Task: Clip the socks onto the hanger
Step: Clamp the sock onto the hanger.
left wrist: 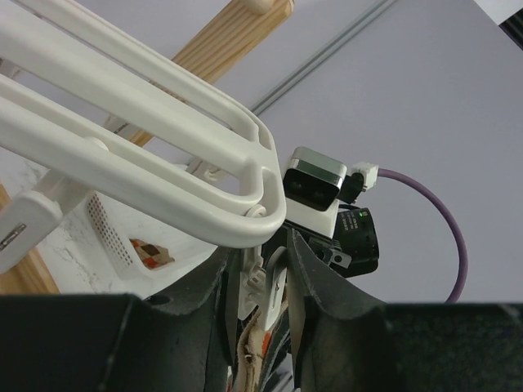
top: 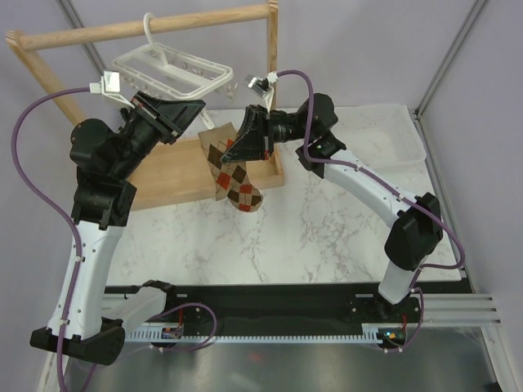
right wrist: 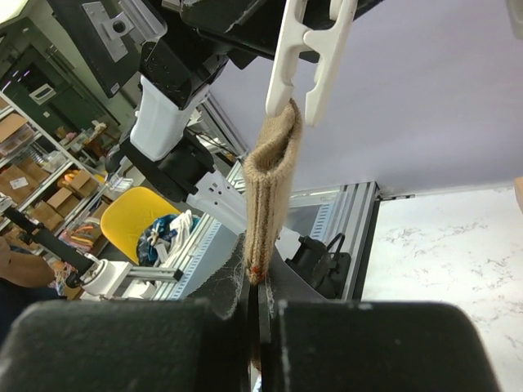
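Right pincer (right wrist: 255, 296) around sock (right wrist: 270, 188), under clip (right wrist: 310, 57)

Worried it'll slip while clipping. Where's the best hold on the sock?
Pinch the sock across its flat faces near the cuff, just below the clip, coming from the right: it's thin edge-on there, and the left hand crowds the other side.
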Controlling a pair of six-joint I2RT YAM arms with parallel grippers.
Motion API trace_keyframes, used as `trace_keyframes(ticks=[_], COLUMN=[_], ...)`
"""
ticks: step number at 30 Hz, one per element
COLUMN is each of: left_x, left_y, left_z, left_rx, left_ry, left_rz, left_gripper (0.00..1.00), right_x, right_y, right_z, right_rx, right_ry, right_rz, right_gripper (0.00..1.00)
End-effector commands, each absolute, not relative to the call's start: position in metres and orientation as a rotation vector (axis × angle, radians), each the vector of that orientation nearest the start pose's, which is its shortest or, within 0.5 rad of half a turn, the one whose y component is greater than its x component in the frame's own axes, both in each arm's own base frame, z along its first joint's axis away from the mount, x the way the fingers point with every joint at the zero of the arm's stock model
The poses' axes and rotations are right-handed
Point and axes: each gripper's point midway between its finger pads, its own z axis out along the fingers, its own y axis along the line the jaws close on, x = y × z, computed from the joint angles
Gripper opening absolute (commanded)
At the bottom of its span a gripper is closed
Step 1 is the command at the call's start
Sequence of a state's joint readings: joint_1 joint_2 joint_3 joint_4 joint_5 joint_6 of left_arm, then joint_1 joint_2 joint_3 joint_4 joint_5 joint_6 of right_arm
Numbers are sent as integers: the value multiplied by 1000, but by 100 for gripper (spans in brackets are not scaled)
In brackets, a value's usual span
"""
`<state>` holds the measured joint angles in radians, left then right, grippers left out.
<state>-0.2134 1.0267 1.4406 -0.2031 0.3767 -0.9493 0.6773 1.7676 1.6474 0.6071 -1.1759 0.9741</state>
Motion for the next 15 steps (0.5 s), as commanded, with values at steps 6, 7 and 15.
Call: trace_keyframes(ticks=[6,7,15], left_x=[269,269,269], left_y=[-161,-162,-164], left_z=[523,522,522], left_rx=[-161,-160,-147], left_ry=[1462,1465,1470], left_rz=[-1237,-1236,-1247], left_gripper=[2,2,2], right_x=[220,220,223], right_y=[405,406,408], right_z=[459,460,460], right_rx=[-1124,-1122,-1119], right_ry=[1229,1226,1227], right_rz=[1902,1902,1900], right_gripper=[0,0,0])
